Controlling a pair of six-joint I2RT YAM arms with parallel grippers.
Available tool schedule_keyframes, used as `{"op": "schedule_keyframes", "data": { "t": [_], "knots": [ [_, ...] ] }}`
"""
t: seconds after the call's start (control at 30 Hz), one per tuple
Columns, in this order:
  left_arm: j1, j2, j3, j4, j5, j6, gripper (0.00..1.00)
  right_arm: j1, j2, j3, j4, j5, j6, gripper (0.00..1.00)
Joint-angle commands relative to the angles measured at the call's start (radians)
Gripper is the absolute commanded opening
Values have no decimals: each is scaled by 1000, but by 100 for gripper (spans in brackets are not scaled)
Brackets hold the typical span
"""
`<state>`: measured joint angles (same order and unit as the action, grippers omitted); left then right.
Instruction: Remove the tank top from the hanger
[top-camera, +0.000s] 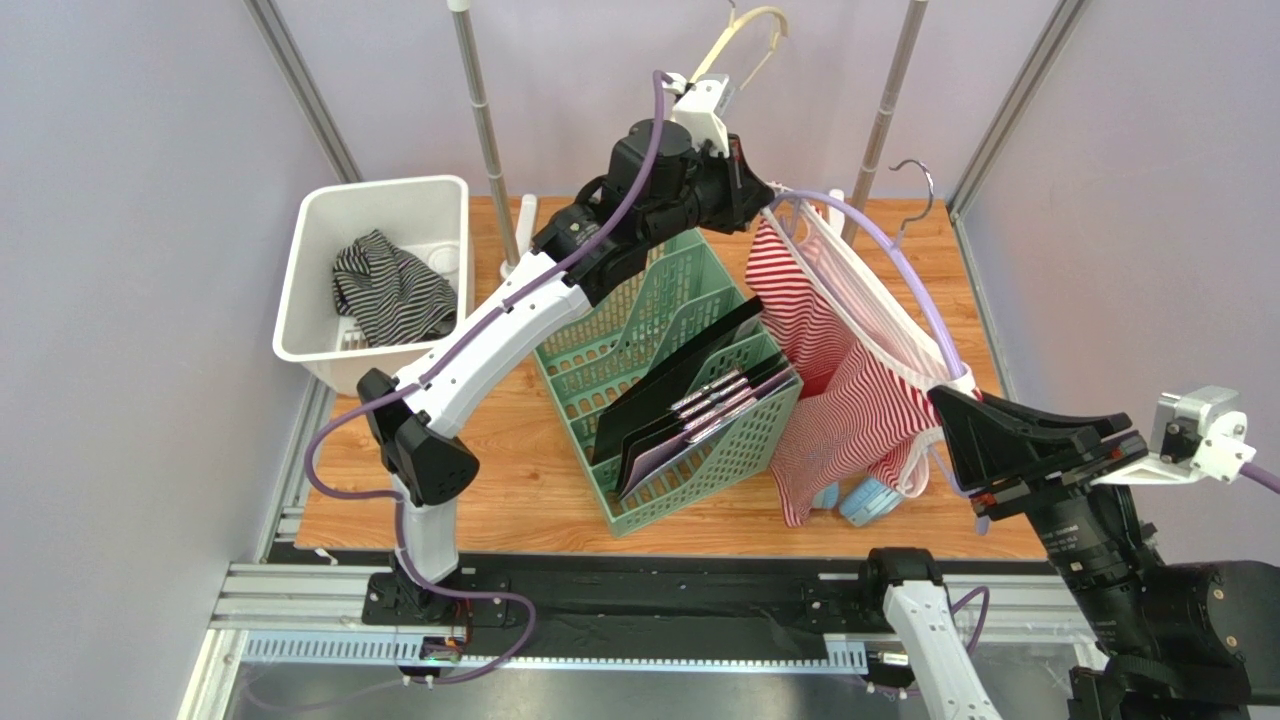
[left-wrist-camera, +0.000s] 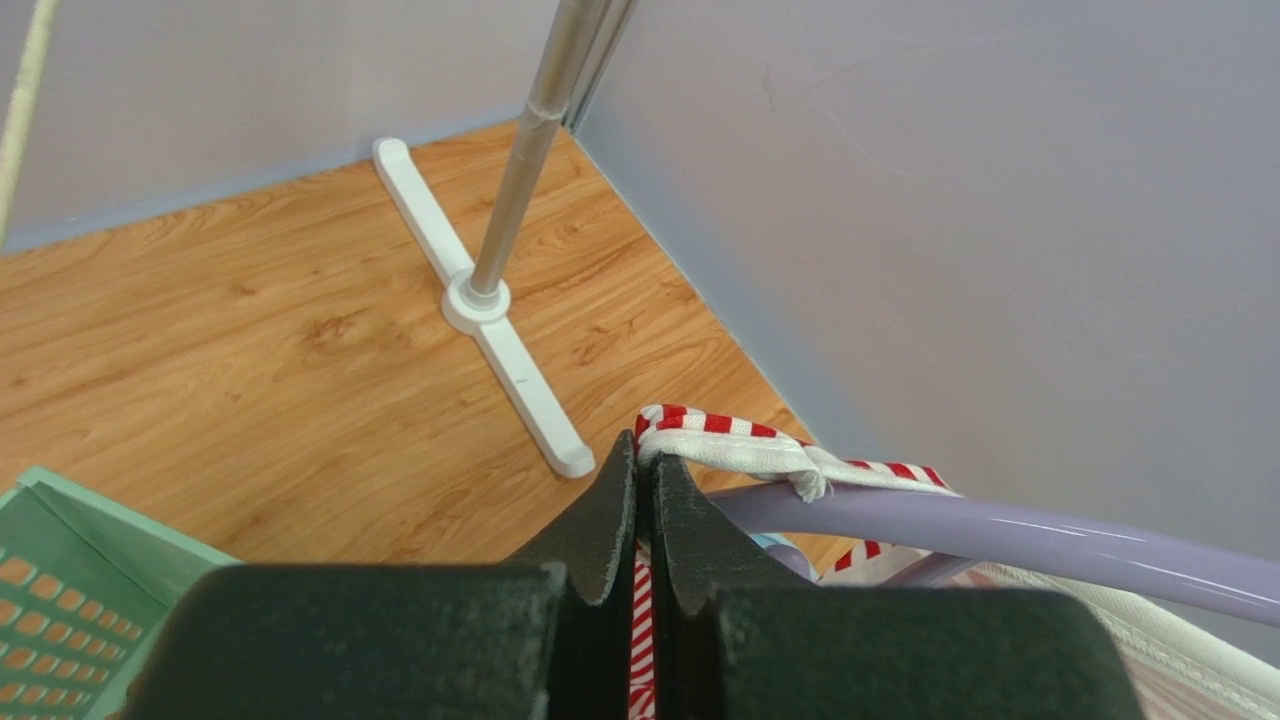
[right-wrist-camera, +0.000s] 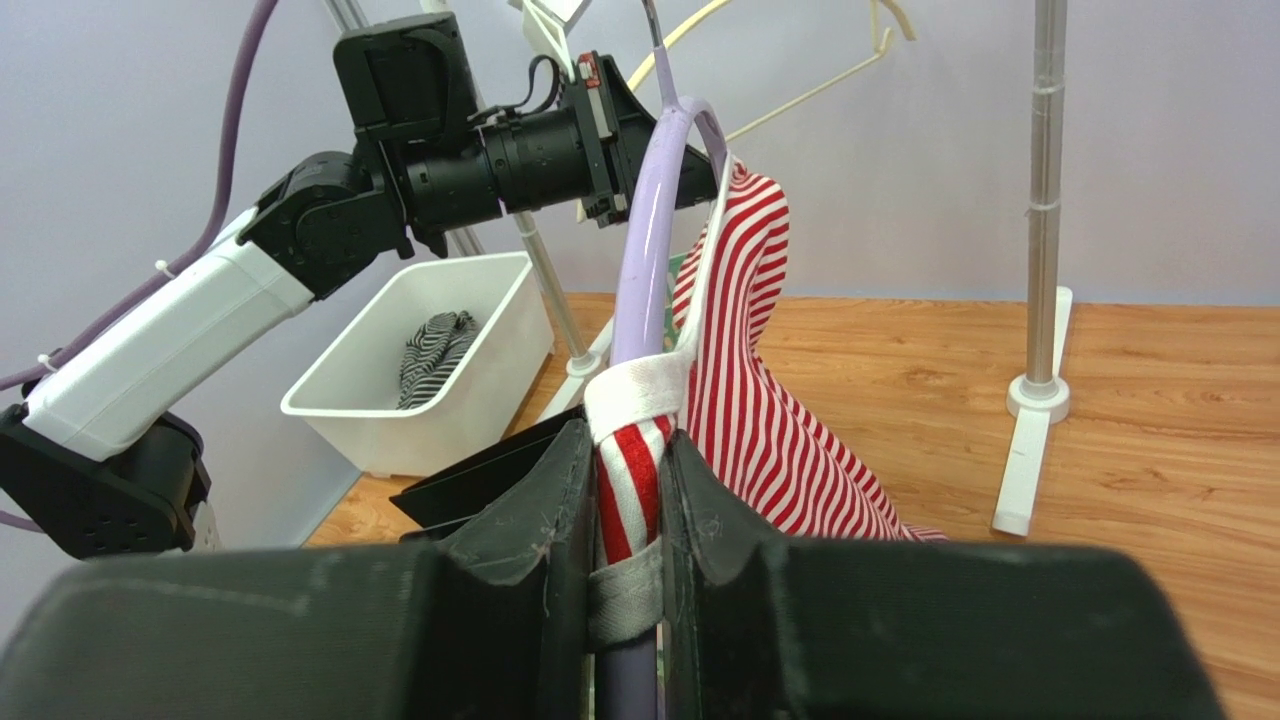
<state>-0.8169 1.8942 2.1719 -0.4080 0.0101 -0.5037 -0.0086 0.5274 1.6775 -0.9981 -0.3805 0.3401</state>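
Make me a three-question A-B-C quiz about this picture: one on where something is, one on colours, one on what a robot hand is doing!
1. Where is the striped cloth? A in the white bin; B in a drawer; C on a chair.
2. Stripes on the tank top are white and: A blue; B red; C green.
3. The left hand is: A wide open; B shut on the tank top's strap; C out of sight.
Answers: A, it lies inside the bin; B, red bands show; B, it pinches the strap.
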Motion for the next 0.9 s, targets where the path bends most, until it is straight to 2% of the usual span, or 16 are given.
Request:
{"op": "schedule_keyframes", "data": {
  "t": [0.0,0.2,0.37,0.57,0.67,0.77,0.8,0.87],
  "knots": [
    [33,0,6,-74,-55,7,0,4,-44,106,217,38,11,0],
    [36,6,2,-94,-33,-2,0,4,-50,96,231,72,10,0],
    [38,-17,-14,-89,60,-9,0,4,-78,-51,328,98,-6,0],
    [41,-66,-35,-61,99,-6,0,4,-90,-94,329,63,2,0],
    [45,-75,-32,-60,96,-2,5,4,-107,-102,319,80,-12,0],
    [47,-76,-35,-61,96,-4,15,4,-107,-79,306,81,-18,0],
    [47,-76,-38,-63,94,-4,26,4,-106,-70,305,78,-16,0],
    [47,-80,-41,-61,91,-4,35,4,-106,-64,305,68,-15,0]
  ]
}}
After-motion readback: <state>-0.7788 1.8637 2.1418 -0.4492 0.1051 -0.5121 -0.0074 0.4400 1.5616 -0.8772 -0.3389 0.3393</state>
